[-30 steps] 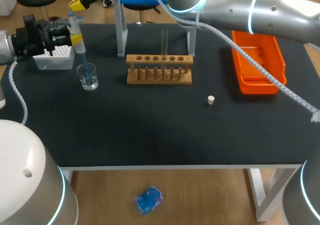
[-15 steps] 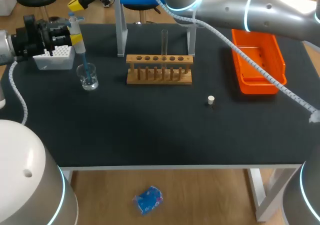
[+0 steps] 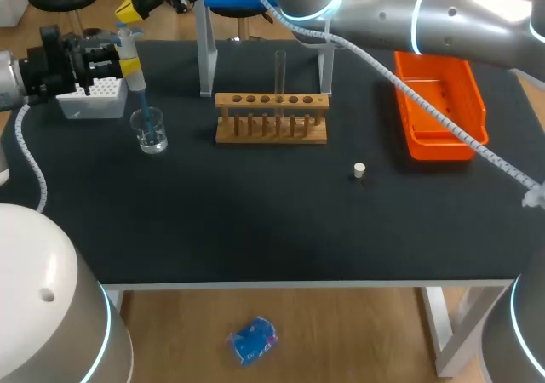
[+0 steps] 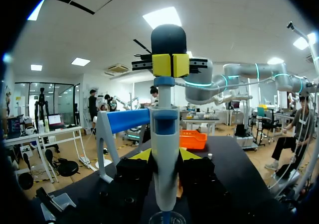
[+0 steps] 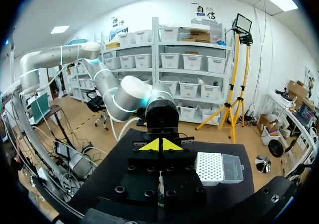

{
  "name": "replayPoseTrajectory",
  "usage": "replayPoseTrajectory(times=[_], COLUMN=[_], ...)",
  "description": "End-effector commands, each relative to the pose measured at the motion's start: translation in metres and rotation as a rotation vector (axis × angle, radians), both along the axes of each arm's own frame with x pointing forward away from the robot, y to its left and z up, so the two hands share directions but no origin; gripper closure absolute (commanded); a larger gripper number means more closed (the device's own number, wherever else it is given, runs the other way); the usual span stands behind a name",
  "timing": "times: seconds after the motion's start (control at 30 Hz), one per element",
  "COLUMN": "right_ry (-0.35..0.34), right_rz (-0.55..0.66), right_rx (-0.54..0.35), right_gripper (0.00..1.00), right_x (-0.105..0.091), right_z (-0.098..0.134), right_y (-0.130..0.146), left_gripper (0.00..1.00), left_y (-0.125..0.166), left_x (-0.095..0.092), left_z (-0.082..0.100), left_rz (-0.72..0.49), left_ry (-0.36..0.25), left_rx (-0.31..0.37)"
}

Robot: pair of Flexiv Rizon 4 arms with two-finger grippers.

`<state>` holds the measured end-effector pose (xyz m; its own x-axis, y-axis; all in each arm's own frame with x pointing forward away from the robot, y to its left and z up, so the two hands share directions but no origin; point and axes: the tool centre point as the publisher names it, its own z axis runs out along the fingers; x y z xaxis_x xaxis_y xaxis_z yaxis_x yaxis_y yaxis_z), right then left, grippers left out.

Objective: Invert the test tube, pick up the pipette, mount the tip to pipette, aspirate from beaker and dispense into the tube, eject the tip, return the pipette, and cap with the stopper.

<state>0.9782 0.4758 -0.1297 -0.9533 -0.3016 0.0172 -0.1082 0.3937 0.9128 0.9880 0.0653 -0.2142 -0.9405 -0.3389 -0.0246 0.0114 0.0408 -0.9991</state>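
Observation:
My left gripper [image 3: 113,53] at the far left of the table is shut on the white and blue pipette [image 3: 130,66], held upright. The pipette's tip dips into the small glass beaker [image 3: 152,133]. In the left wrist view the pipette [image 4: 164,149] stands between my fingers [image 4: 132,170], above the beaker's rim [image 4: 167,217]. My right gripper [image 3: 129,8] is shut, reaching across from the right, its yellow tips [image 4: 171,64] on the pipette's plunger end. In its own view the right gripper [image 5: 160,145] points nearly level, tilted slightly down, at the pipette's top. A test tube [image 3: 280,70] stands upright in the wooden rack [image 3: 271,119]. The white stopper [image 3: 359,170] lies ahead of the rack.
A white tip box [image 3: 95,95] sits behind the beaker, also beside my left gripper [image 5: 214,168]. The pipette stand [image 3: 204,53] with its blue top rises behind the rack. An orange bin [image 3: 438,104] lies at the right.
My right arm has drifted slightly to the left above the table's far edge. The left arm, pipette and beaker have not moved.

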Motion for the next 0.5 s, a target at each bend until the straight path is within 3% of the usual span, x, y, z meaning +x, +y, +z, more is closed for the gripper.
replayPoseTrajectory(times=[0.03, 0.5], right_ry=[0.003, 0.005], right_rz=[0.008, 0.01], right_rx=[-0.002, -0.004], right_gripper=[1.0, 1.0], right_x=[0.0041, 0.0036], right_z=[-0.0009, -0.0034], right_y=[0.0019, 0.0032], left_gripper=[1.0, 1.0], left_y=[0.0008, 0.0008], left_x=[0.0003, 0.0003], left_z=[-0.0001, -0.0001], left_rz=[-0.002, -0.002], left_ry=[-0.001, -0.001], left_rx=[-0.001, -0.001])
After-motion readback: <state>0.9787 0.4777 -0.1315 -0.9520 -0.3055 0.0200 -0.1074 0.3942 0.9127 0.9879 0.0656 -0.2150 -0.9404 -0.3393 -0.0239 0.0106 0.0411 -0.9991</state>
